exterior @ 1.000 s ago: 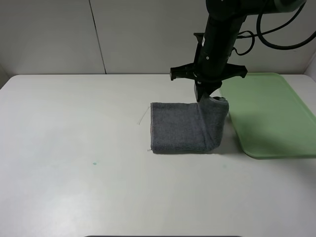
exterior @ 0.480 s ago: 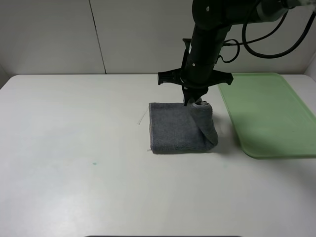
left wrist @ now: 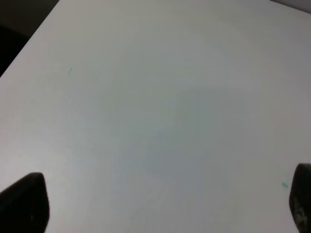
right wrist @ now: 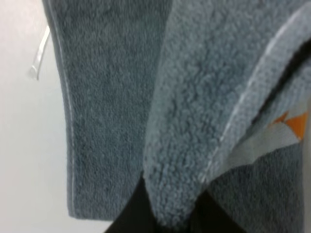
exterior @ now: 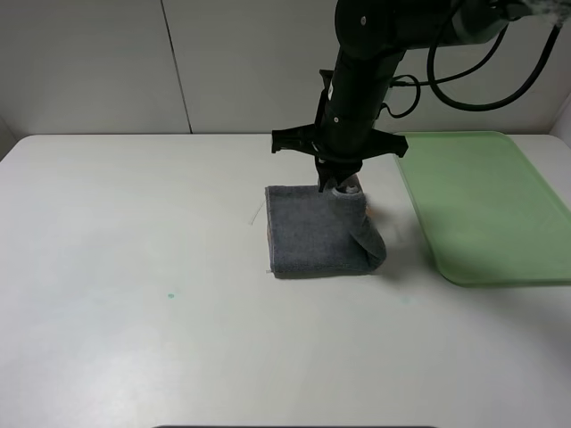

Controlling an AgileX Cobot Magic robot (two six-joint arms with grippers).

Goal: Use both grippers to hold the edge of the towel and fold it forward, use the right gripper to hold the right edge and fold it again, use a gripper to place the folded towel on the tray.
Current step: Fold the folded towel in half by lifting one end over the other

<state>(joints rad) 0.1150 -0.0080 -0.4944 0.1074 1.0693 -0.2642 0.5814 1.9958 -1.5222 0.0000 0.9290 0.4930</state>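
Exterior high view: the right gripper (exterior: 337, 187) was pinching the towel's right edge, holding that flap up over the middle of the towel (exterior: 312, 236). The towel lay folded on the worktop (exterior: 134, 267), near the tray (exterior: 482, 205) but not touching it. The second fold looked about half done, with a fat loop of cloth bulging at the right side. To do it well, the pinched edge should probably travel low and straight across to the far left edge, settle flat with hems matched, and only then be released, since thick pile may spring back or drag the lower layer. In the right wrist view the towel (right wrist: 112, 97) was dark grey looped terry, soft and thick, with a thin pale hem (right wrist: 68, 145), an orange-and-white striped band (right wrist: 291, 124) peeking out under the flap, and a loose pale thread (right wrist: 41, 51) at one corner. The tray was smooth light-green plastic with rounded corners and a low rim. The left gripper (left wrist: 163, 208) was spread wide over bare worktop, holding nothing.
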